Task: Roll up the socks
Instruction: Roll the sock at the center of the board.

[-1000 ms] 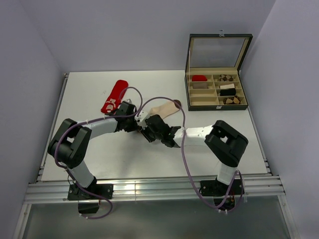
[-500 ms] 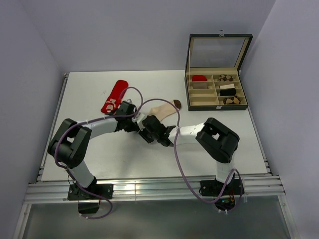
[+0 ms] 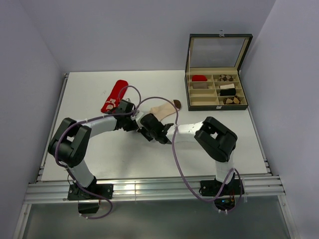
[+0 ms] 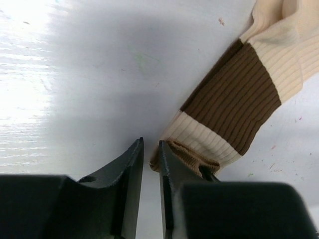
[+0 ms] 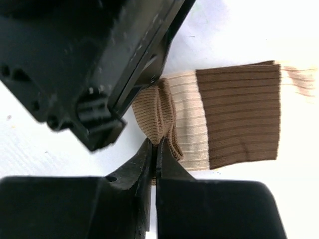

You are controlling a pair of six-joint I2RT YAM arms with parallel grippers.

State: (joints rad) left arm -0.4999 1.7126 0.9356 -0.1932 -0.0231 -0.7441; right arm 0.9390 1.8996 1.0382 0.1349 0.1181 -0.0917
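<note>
Blk/white arms (image 3: 99, 124), purple cables (image 3: 178, 159).
</note>
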